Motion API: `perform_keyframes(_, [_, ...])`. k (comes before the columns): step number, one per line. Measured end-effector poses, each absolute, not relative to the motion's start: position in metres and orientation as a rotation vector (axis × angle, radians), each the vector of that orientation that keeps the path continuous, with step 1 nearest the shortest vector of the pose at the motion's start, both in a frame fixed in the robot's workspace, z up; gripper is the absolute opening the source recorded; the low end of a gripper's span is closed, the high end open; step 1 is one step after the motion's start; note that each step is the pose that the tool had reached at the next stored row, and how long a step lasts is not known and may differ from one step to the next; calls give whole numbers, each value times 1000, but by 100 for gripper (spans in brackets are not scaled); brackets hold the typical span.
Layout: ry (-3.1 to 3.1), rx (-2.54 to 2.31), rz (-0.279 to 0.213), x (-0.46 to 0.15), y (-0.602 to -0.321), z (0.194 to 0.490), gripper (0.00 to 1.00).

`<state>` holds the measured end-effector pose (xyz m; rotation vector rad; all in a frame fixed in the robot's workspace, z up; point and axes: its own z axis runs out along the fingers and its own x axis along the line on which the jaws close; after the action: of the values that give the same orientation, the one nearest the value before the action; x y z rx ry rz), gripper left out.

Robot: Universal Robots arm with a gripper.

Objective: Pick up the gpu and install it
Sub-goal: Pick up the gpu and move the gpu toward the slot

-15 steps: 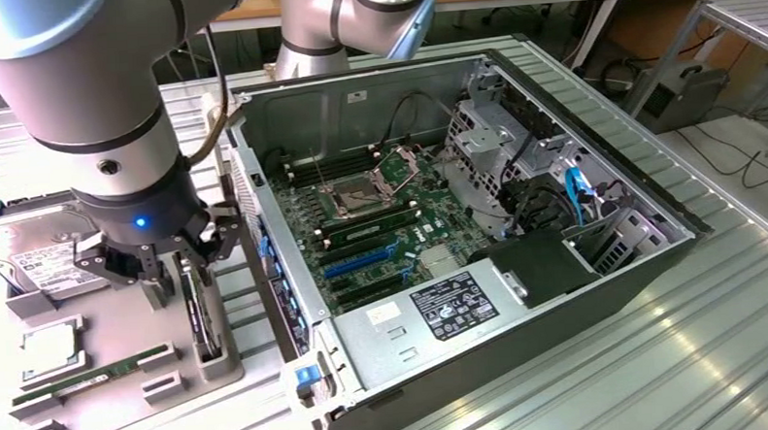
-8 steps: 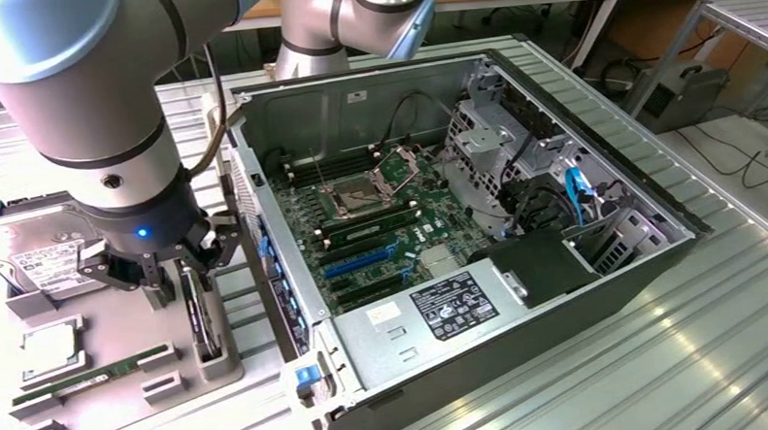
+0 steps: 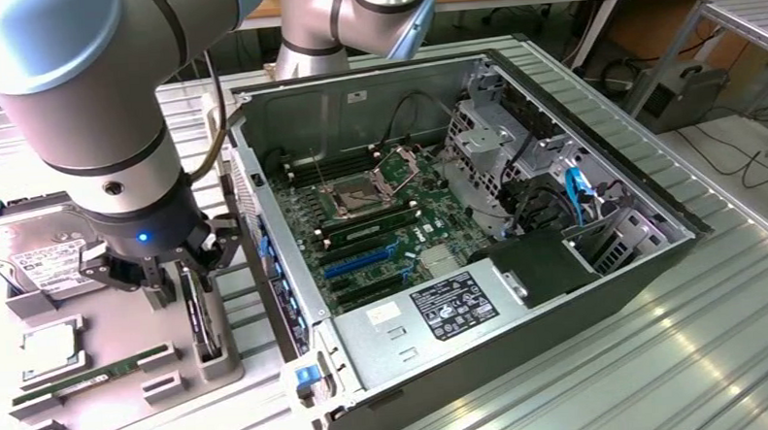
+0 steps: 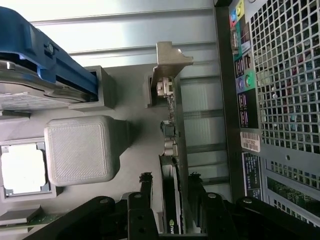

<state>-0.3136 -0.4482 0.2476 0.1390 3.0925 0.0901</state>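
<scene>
The gpu (image 3: 203, 325) stands on its edge in a slot of the grey parts tray (image 3: 124, 328), just outside the open PC case (image 3: 589, 138). In the wrist view the gpu (image 4: 171, 200) runs away from the camera, and its silver end bracket (image 4: 170, 57) is at the far end. My gripper (image 3: 180, 274) is lowered over the card's near end. Its two black fingers (image 4: 146, 182) straddle the card, one on each side, with a narrow gap to each face. The gripper (image 4: 170, 179) is open and holds nothing.
The case lies open with the motherboard (image 3: 372, 225) exposed. Its perforated rear panel (image 4: 280, 75) is close beside the card. The tray also holds a hard drive (image 3: 43, 254) in a blue clip (image 4: 45, 55), a CPU (image 3: 52, 346) and a RAM stick (image 3: 93, 375).
</scene>
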Motion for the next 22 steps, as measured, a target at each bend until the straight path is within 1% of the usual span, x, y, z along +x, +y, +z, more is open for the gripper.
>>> perform_keyframes(7, [3092, 139, 90, -314, -448, 245, 42])
perform_keyframes(8, [3091, 139, 90, -314, -448, 245, 34])
perform_keyframes(10, [3091, 139, 90, -314, -448, 245, 34])
perform_keyframes(11, [3091, 139, 90, -314, -448, 245, 27])
perform_keyframes(22, [3098, 77, 91, -313, -448, 245, 27])
